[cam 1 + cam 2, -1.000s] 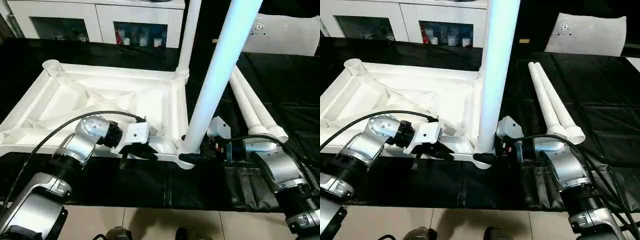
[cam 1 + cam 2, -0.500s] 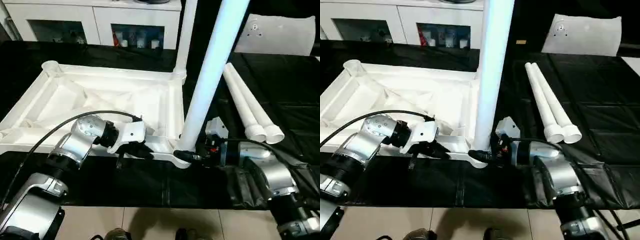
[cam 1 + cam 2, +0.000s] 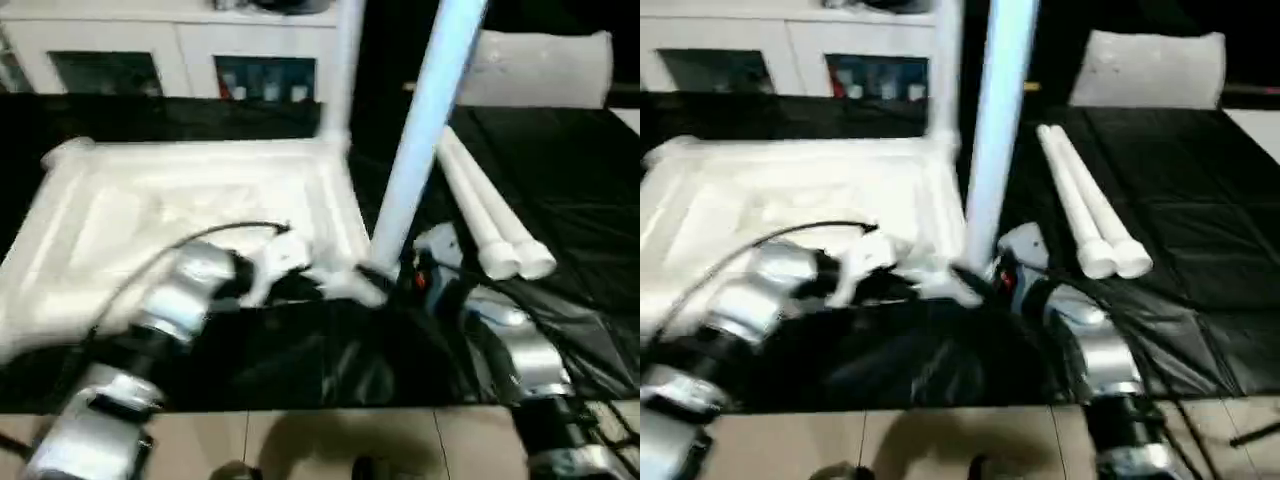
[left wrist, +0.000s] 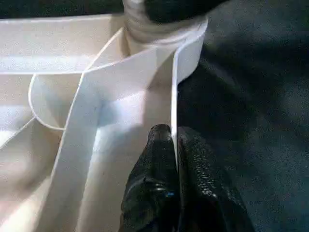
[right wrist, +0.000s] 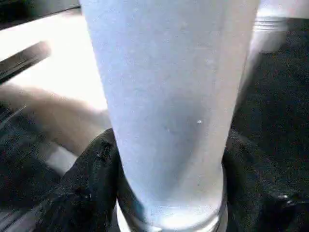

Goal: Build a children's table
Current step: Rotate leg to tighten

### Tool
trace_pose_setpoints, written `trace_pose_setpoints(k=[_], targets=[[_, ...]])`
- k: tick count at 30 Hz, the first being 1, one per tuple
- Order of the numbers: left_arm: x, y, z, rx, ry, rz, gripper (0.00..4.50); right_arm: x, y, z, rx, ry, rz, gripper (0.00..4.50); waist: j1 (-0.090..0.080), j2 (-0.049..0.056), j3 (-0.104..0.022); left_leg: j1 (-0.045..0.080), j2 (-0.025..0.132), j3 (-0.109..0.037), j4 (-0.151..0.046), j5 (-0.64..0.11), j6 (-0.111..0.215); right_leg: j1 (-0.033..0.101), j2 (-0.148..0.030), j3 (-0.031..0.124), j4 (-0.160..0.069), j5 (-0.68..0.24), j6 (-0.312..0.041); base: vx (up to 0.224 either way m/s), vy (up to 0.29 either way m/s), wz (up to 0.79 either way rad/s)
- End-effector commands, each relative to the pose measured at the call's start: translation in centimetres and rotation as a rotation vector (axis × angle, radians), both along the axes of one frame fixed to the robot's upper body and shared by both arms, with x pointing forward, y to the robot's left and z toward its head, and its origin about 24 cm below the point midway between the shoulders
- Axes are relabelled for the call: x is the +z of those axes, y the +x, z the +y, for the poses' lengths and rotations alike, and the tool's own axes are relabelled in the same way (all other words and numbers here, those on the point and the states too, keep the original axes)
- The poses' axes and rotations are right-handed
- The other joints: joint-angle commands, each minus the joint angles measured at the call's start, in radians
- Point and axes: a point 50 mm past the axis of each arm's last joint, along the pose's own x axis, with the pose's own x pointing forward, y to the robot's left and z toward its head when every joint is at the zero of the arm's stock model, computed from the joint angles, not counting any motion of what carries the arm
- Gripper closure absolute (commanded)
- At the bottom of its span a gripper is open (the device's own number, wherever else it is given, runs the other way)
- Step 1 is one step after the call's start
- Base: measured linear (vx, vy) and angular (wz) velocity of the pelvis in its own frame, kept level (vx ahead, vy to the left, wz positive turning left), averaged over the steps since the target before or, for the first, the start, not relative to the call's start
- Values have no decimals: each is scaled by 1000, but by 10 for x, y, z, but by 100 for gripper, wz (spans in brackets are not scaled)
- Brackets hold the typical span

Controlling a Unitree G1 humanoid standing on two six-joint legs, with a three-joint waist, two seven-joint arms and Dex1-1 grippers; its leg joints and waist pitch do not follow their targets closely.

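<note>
At 5 o'clock on the upturned table top [image 3: 190,200], right gripper [image 5: 169,193] clamps the upright leg [image 3: 425,130] in its socket (left gripper [image 4: 175,159] pinches the rim): twist it to screw it in, keep it vertical.

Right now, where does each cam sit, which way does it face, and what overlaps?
Head stereo pair: looks forward and down at the tabletop; both forearms show.
Left wrist: looks along the left gripper, pinching the top's rim.
Right wrist: looks at the upright leg, right gripper around it.
Shared: that leg and its corner socket.
</note>
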Motion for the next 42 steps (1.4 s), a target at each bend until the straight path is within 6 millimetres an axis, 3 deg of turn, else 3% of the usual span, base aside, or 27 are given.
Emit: trace_pose_setpoints(k=[1,3,4,5,6,7,8,9,10,11,13,16,19,21,24,26,27,28,30,31,33,36,39,42], targets=[[13,2,-28,76,-113,-50,450,-24,-2,22,-75,40,137,186,-13,-3,-50,18,29,-28,-81,-451,1,20,-64,15,-113,-699,-74,0,0,0],[14,3,-42,132,-146,-50,450,-25,3,32,-144,66,163,186,-22,2,-47,19,23,-28,-78,-457,13,18,-66,7,-123,-727,-57,0,0,0],[16,3,-49,153,-158,-55,450,-24,7,38,-173,83,174,186,-31,7,-47,23,22,-30,-76,-484,18,21,-63,-12,-137,-740,-35,0,0,0],[16,3,-49,153,-158,-55,450,-24,7,38,-173,83,174,186,-36,13,-47,26,25,-32,-77,-498,19,22,-64,-19,-138,-720,-35,0,0,0],[20,5,-60,194,-167,-75,450,-21,14,50,-236,98,196,186,-44,14,-49,21,31,-37,-83,-514,19,33,-65,-30,-137,-676,-33,0,0,0],[20,5,-60,195,-167,-76,450,-21,15,51,-238,99,197,186,-49,16,-46,22,33,-38,-87,-535,17,32,-63,-36,-138,-660,-36,0,0,0],[21,6,-63,202,-165,-90,450,-19,17,54,-255,109,204,186,-57,11,-50,18,38,-43,-90,-554,18,46,-68,-49,-135,-636,-26,0,0,0],[22,7,-64,207,-163,-99,450,-18,19,57,-265,116,208,186,-56,19,-48,17,40,-45,-94,-570,16,47,-70,-49,-134,-629,-27,0,0,0],[23,9,-62,204,-145,-115,450,-16,18,60,-255,149,204,186,-65,17,-47,32,39,-43,-94,-608,11,37,-73,-49,-141,-618,-34,0,0,0],[23,9,-62,204,-145,-115,450,-16,18,60,-255,149,204,151,-67,16,-47,34,36,-42,-92,-605,11,35,-75,-48,-145,-623,-36,0,0,0],[23,10,-53,202,-114,-124,450,-16,18,61,-259,175,204,130,-72,14,-46,27,28,-41,-88,-576,18,35,-84,-49,-152,-674,-25,0,0,0],[20,12,-44,196,-88,-132,450,-16,17,57,-262,176,188,106,-78,16,-48,18,29,-46,-90,-564,16,40,-86,-50,-149,-677,-22,0,0,0],[17,13,-31,179,-62,-132,450,-12,16,42,-265,159,121,79,-82,14,-53,18,29,-44,-87,-548,21,37,-91,-46,-150,-670,-35,0,0,0],[16,14,-25,165,-51,-133,450,-8,14,31,-260,155,81,64,-79,13,-56,7,31,-43,-89,-500,31,44,-94,-42,-142,-635,-51,0,0,0],[14,13,-13,131,-37,-125,450,3,8,9,-222,146,-3,37,-67,10,-64,2,33,-36,-89,-421,46,49,-95,-27,-132,-572,-77,0,0,0],[13,12,-7,86,-26,-126,450,12,2,-6,-161,110,-59,26,-51,9,-79,-15,40,-29,-88,-282,73,61,-91,-11,-99,-389,-142,0,0,0],[12,12,-6,73,-24,-125,450,14,1,-9,-145,100,-70,14,-43,2,-82,-23,40,-23,-84,-219,92,60,-84,-3,-82,-300,-168,0,0,0],[11,11,-2,44,-16,-118,450,19,-3,-17,-105,75,-99,6,-39,-4,-77,-22,34,-13,-81,-236,110,50,-78,2,-84,-335,-174,0,0,0],[10,8,1,-10,-14,-105,450,24,-6,-25,-52,40,-121,6,-27,-1,-77,-12,29,-6,-72,-256,107,42,-82,10,-88,-445,-157,0,0,0],[8,6,3,-58,3,-98,450,28,-9,-32,7,5,-132,6,-24,1,-81,-14,32,-8,-72,-236,108,46,-83,12,-85,-439,-156,0,0,0],[5,2,7,-135,41,-100,450,31,-14,-39,109,-53,-128,6,-8,-1,-92,-21,35,-4,-64,-125,127,53,-73,16,-59,-263,-187,56,-44,-1],[3,-7,10,-270,39,-44,450,34,-19,-50,270,-123,-100,6,9,3,-94,-17,35,3,-57,-77,165,54,-72,19,-41,-133,-240,36,-23,0],[3,-10,13,-348,62,-22,450,38,-20,-52,378,-158,-81,6,22,0,-94,-15,37,3,-56,-58,181,55,-70,16,-36,-107,-262,0,0,0],[4,-10,18,-410,92,-13,450,37,-26,-52,525,-230,-45,6,33,1,-86,-10,42,4,-59,-112,157,51,-70,17,-44,-189,-249,0,0,0]])
